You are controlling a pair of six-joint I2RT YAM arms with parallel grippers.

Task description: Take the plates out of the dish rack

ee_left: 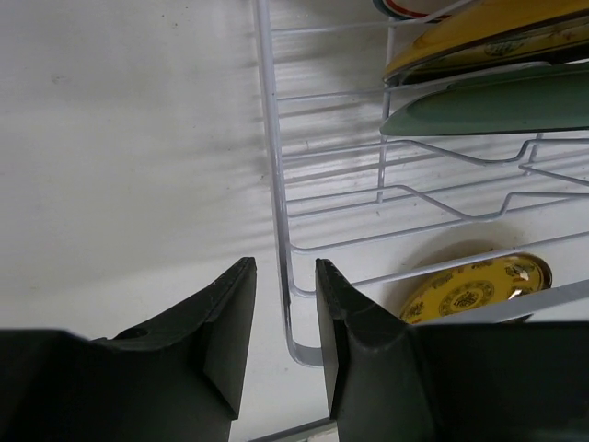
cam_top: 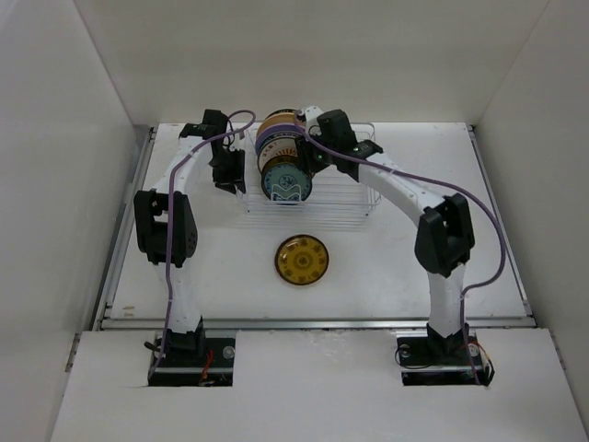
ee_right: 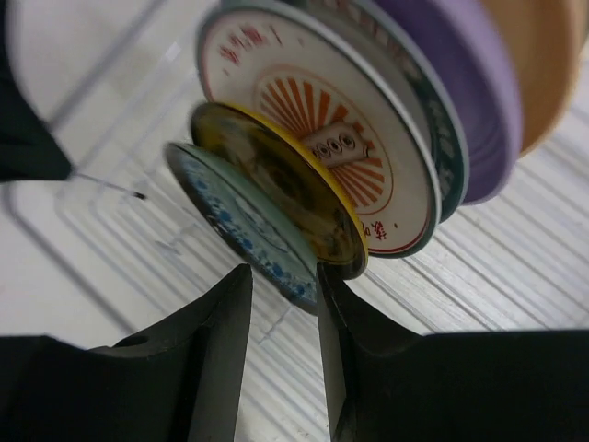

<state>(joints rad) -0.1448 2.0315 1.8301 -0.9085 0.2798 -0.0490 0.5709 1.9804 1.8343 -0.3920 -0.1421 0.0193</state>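
White table (cam_top: pixel 460 267) beneath, the right gripper (ee_right: pixel 283 276) stands parted astride the rim of a blue-patterned plate (ee_right: pixel 230 216), frontmost of the plates (ee_right: pixel 331 138) upright in the dish rack (cam_top: pixel 350 198), seemingly lined up to pinch it out. Left gripper (ee_left: pixel 285 267), also unclenched, straddles the rack's 9 o'clock wall, likely to steady it; a gold plate (cam_top: pixel 300 261) lies flat at its 6 o'clock, white walls (cam_top: pixel 55 138) boxing everything

White arm links (cam_top: pixel 184 295), black joint housings (cam_top: pixel 166 226), purple cables (cam_top: pixel 502 249) (one each), matte black jaws
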